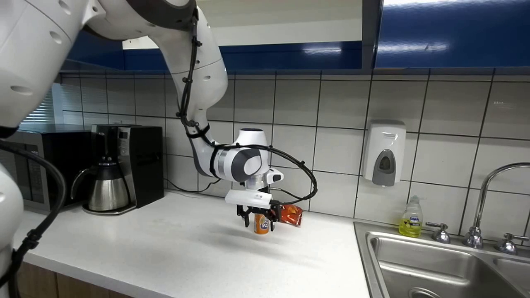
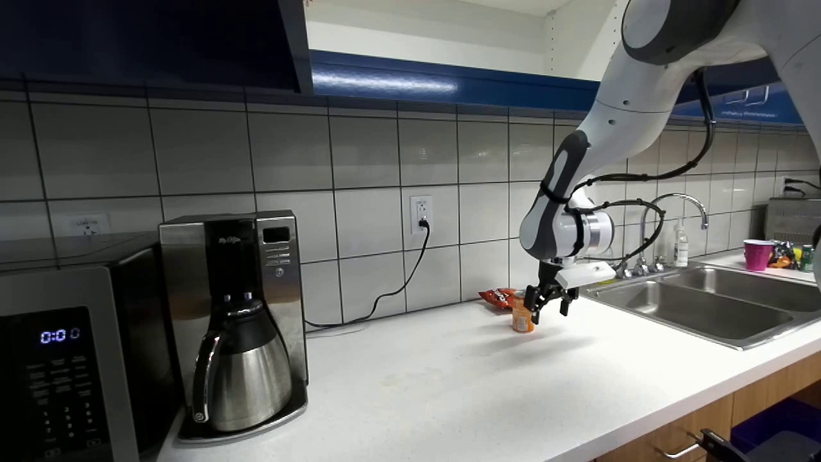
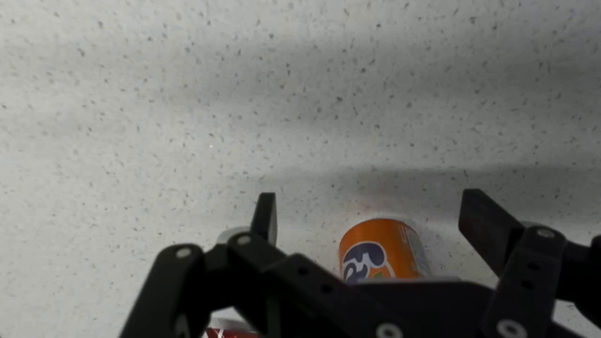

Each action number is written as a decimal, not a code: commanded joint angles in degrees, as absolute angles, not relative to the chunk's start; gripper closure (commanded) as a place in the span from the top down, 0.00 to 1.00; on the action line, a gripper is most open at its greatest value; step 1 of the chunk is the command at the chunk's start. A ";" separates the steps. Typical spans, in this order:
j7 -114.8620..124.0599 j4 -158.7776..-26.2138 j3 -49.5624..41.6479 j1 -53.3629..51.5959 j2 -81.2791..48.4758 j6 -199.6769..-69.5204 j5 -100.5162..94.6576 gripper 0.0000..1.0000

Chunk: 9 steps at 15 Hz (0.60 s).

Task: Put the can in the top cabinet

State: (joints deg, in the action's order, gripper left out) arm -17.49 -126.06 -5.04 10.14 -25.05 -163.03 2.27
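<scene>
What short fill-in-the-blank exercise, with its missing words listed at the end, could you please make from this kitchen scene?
1. The orange cylindrical metal can stands ____ rather than lying on its side.
2. In the wrist view, the black two-fingered gripper is ____, not shut.
3. The white-and-grey plastic dispenser is mounted on the tiled ____.
4. The white-lined upper cabinet is glossy ____ on the outside.

Missing words: upright; open; wall; blue.
</scene>
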 commanded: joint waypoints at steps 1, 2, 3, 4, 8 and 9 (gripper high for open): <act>-15.94 -124.12 -2.26 12.30 -27.08 -166.94 2.98 1.00; -15.58 -123.83 -1.90 12.49 -27.49 -167.82 2.94 1.00; -15.22 -123.56 -1.58 12.65 -27.78 -168.46 2.90 1.00; -14.93 -123.21 -1.28 12.83 -28.11 -169.04 2.80 1.00; -13.71 -121.27 -0.69 12.99 -29.69 -170.80 2.50 1.00; -13.29 -120.76 -0.72 12.86 -30.08 -171.26 2.38 1.00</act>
